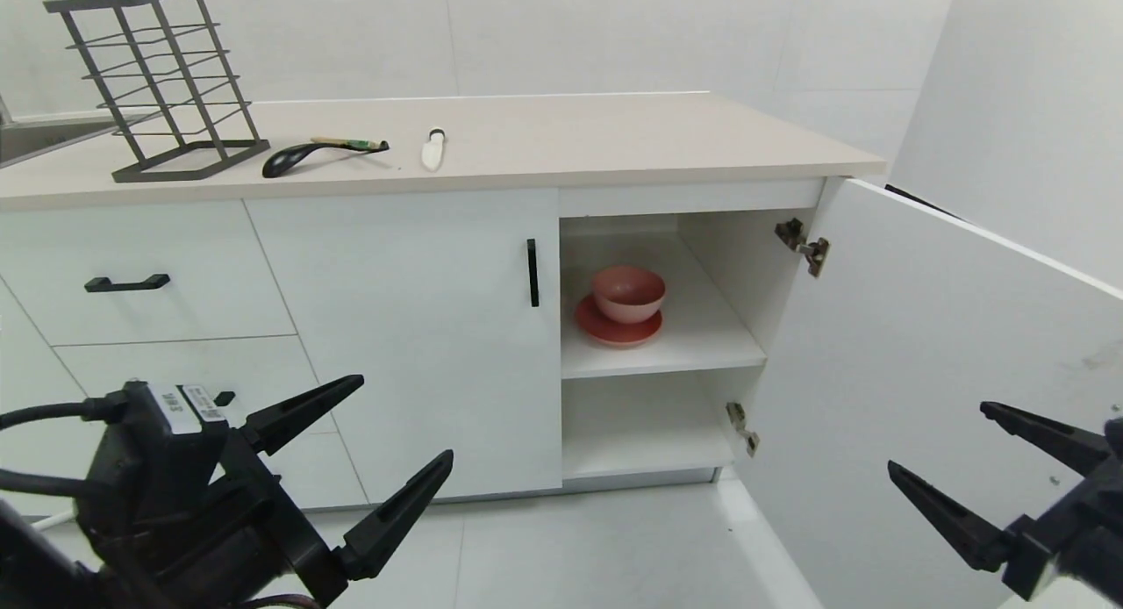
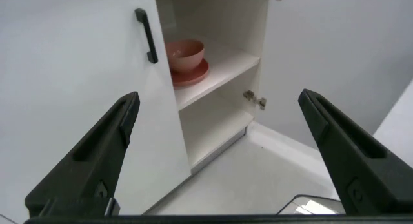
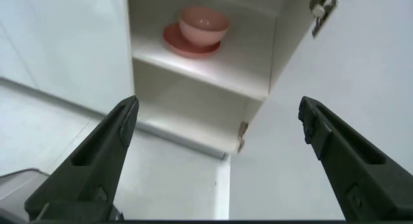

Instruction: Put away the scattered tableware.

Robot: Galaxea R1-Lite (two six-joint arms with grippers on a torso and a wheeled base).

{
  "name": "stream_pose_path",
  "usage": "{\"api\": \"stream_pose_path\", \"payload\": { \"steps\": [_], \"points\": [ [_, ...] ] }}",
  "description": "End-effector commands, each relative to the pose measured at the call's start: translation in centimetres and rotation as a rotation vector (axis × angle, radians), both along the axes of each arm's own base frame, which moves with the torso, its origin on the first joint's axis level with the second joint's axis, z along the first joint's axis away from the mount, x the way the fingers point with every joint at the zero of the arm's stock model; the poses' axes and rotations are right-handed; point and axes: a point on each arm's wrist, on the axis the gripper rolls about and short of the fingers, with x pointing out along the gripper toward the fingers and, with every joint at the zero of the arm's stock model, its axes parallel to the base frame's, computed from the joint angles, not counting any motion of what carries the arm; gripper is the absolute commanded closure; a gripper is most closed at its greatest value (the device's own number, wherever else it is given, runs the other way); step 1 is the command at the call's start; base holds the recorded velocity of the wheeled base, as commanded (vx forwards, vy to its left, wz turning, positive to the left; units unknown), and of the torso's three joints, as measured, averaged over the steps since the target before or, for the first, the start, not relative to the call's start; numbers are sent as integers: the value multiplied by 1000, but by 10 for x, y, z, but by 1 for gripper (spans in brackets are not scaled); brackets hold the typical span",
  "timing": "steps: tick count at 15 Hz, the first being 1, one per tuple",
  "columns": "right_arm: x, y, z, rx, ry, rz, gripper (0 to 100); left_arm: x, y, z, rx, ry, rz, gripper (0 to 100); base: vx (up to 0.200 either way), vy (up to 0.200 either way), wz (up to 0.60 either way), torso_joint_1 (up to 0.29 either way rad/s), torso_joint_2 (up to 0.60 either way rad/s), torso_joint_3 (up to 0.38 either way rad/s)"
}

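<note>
On the beige tabletop (image 1: 614,135), head view, a black plastic spoon (image 1: 298,157) and a small white utensil (image 1: 433,148) lie near a dark wire rack (image 1: 158,82). Left wrist view: left gripper (image 2: 219,98) jaws spread; a pink bowl (image 2: 186,53) sits on a red plate (image 2: 193,75) on the white cabinet shelf (image 2: 232,62). Right wrist view: right gripper (image 3: 219,102) jaws spread too.

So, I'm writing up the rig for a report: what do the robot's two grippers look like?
Both are matte black. The left gripper has two long fingers that taper to sharp points, white printed labels on its blocky body, and black cables running off its side. The right gripper has the same pointed black fingers.
</note>
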Motion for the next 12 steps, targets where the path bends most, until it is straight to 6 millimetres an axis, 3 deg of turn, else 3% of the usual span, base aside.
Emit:
{"api": "stream_pose_path", "payload": {
  "steps": [1,5,7,12],
  "points": [
    [-51,-23,6,41,-85,-69,0,-1,2,4,-17,-21,9,0,0,0,0,0,0,0],
    [-124,-41,-32,47,-185,-193,0,-6,11,14,-65,-68,34,0,0,0,0,0,0,0],
    [-127,-42,-38,49,-165,-209,0,-10,17,18,-82,-86,55,0,0,0,0,0,0,0],
    [-126,-42,-41,104,-121,-276,0,-23,42,33,-171,-156,363,0,0,0,0,0,0,0]
  ]
}}
